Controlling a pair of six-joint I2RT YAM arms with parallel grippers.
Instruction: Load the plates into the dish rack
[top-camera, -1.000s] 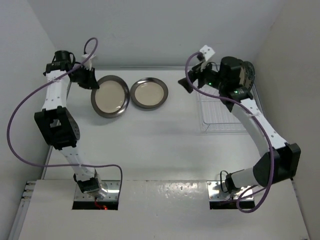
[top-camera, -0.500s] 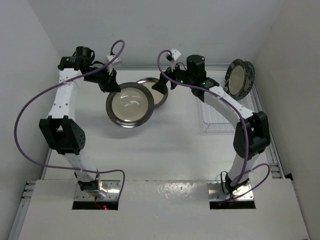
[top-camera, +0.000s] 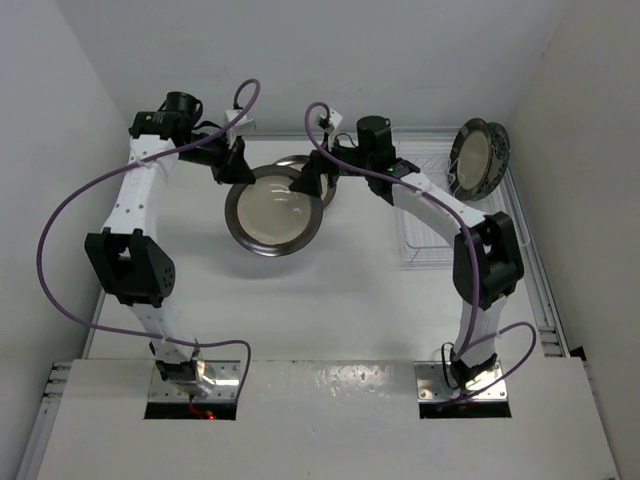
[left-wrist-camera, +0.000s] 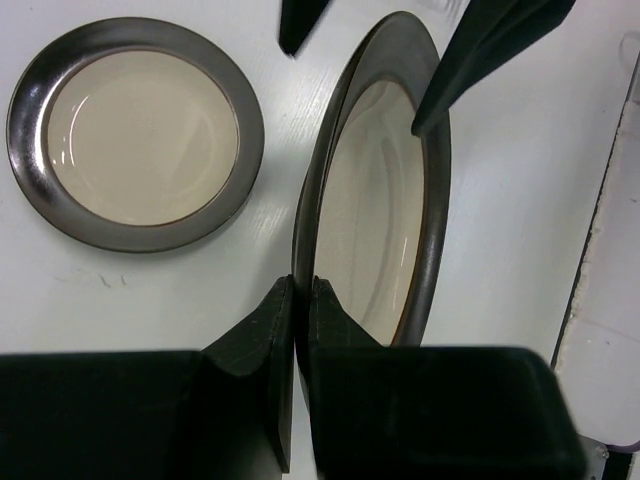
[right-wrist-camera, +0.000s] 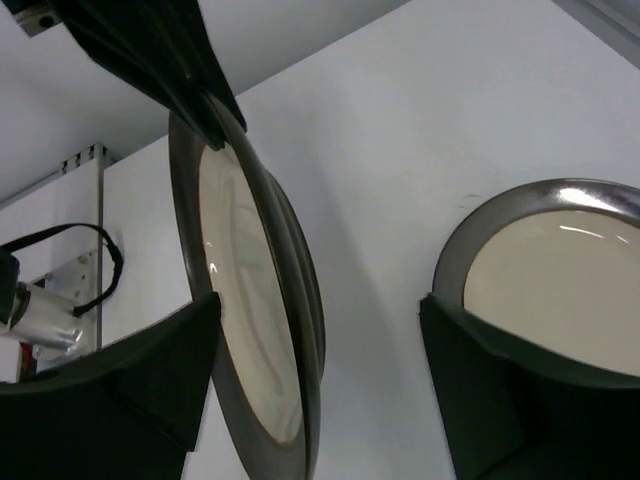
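Top external view has my left gripper clenched on the near rim of a grey-rimmed plate, carried clear of the worktop and tipped up. My right gripper hangs at that plate's far edge. The left wrist view shows my fingers pinching the rim from both sides. In the right wrist view the right jaws stand apart, holding nothing, with the plate edge-on between them.

I judge this a handover: the dish rack lies on the right, where the racked plates already stand on edge. Next the right gripper must close on the free rim before the left lets go.

The second plate lies flat on the worktop behind. Half a second ago the carried plate sat further left and the right gripper further off. A full second ago my left gripper already held that plate up and tilted, with the right arm at the rack.
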